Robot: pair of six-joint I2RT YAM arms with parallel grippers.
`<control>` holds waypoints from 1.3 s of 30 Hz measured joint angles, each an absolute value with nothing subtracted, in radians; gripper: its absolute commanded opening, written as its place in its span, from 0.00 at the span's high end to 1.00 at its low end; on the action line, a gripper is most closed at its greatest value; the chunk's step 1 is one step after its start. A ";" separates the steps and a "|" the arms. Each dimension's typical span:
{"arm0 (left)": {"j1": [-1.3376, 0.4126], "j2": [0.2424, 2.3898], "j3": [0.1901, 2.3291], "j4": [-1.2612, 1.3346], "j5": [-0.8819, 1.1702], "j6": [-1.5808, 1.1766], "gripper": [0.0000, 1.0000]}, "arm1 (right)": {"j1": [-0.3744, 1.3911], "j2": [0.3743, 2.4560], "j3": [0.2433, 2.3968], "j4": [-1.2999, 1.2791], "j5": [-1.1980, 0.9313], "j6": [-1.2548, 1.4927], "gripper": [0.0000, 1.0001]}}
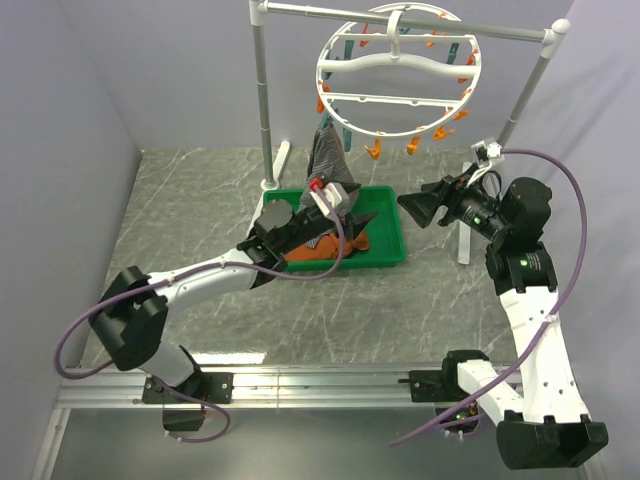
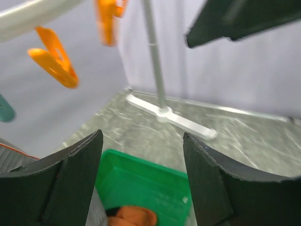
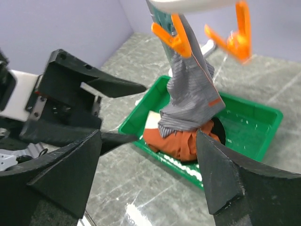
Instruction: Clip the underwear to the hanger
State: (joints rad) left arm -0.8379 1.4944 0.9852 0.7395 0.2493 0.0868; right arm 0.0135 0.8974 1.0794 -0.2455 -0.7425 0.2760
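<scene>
The white ring hanger [image 1: 397,70] hangs from the rack's top bar, with orange clothespins [image 3: 171,33] along its rim. The grey striped underwear [image 1: 328,158] hangs from the ring's near-left edge, its top at a teal clothespin [image 3: 162,19]. Its lower end [image 3: 190,94] drapes down onto the clothes in the tray. My left gripper [image 1: 358,205] is open and empty just right of the hanging cloth, above the tray; it also shows in the right wrist view [image 3: 131,113]. My right gripper [image 1: 415,205] is open and empty, right of the tray, facing the underwear.
A green tray [image 1: 390,255] holds an orange-rust garment [image 3: 183,143] and a white cloth [image 3: 151,120]. The tube rack's left pole [image 1: 262,90] and its foot [image 2: 174,117] stand at the tray's left side. Its right pole [image 1: 520,100] slants behind my right arm. Walls close both sides.
</scene>
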 measured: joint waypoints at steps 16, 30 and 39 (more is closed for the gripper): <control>-0.793 1.720 1.184 0.940 0.138 0.036 0.35 | 0.027 1.021 1.144 -0.049 -0.811 0.343 0.20; -0.737 1.771 1.206 0.965 0.136 -0.047 0.43 | 0.159 1.052 1.178 -0.036 -0.724 0.262 0.24; -0.722 1.804 1.250 0.993 0.176 -0.072 0.52 | 0.215 1.104 1.178 -0.011 -0.640 0.252 0.29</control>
State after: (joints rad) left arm -0.7219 1.8042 1.2499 0.9928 0.1761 -0.0723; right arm 0.2153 1.1042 1.1782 -0.0109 -0.6395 0.2523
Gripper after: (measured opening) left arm 0.502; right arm 0.718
